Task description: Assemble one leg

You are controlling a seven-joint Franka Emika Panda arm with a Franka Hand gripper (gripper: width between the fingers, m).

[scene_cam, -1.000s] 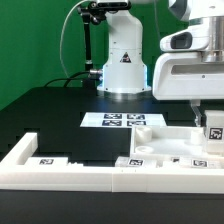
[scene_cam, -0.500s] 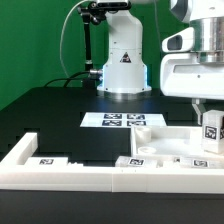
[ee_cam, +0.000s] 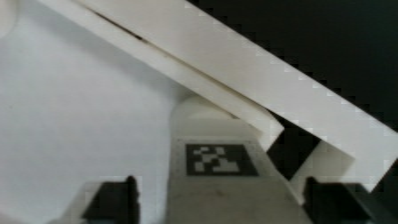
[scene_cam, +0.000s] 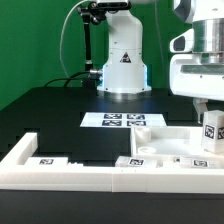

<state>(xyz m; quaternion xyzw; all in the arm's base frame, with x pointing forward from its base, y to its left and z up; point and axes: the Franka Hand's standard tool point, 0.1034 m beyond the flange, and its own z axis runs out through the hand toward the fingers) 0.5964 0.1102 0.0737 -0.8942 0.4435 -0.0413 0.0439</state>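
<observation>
Leg (scene_cam: pixel 211 131) stands upright over the near right corner of the flat white panel (scene_cam: pixel 165 150), which lies by the table's near edge, at the exterior view's right. Its foot is at or just above the panel; contact not resolvable from here

Gripper (ee_cam: pixel 222 198) comes down on the leg from above. In the wrist view the fingers (ee_cam: pixel 116 200) straddle the tagged post, one on each side, with dark gaps showing beside it. Cannot tell whether the pads are actually pressed onto the leg or standing just off it

Step in hand, as I judge it: seating the leg into its corner of the panel. To do it well, keep the post plumb, centre it on the corner before pressing or turning, and watch that the panel does not slide

Table (scene_cam: pixel 60 115) is matte black. Marker board (scene_cam: pixel 122 121) lies near the middle, toward the far edge. A white raised frame (scene_cam: pixel 60 165) runs along the near edge. The arm's base (scene_cam: pixel 122 60) sits at the far edge, with a green backdrop (scene_cam: pixel 30 40) behind
</observation>
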